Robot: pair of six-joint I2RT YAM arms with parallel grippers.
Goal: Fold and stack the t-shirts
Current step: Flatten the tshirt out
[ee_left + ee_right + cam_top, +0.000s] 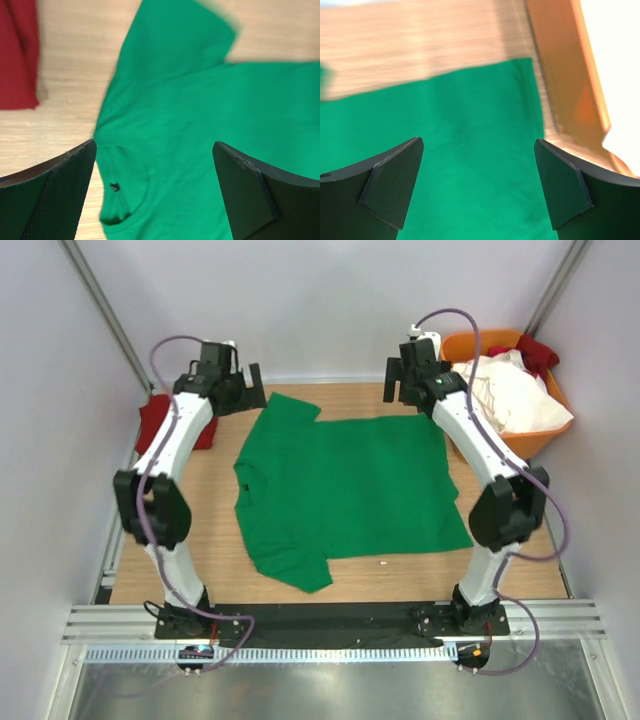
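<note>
The green t-shirt (350,490) is lying spread flat. Over its far edge, the left gripper (155,150) and right gripper (479,145) are hovering, fingers apart. They should be pinching the sleeve shoulder and hem corner evenly, lifting together.

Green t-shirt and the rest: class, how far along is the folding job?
Done: a dark red shirt looks folded, far left. In hand: nothing; the green t-shirt lies flat, unfolded, below the open left gripper and right gripper. Left: folding it, plus the white shirt and red shirt in the orange bin.
</note>
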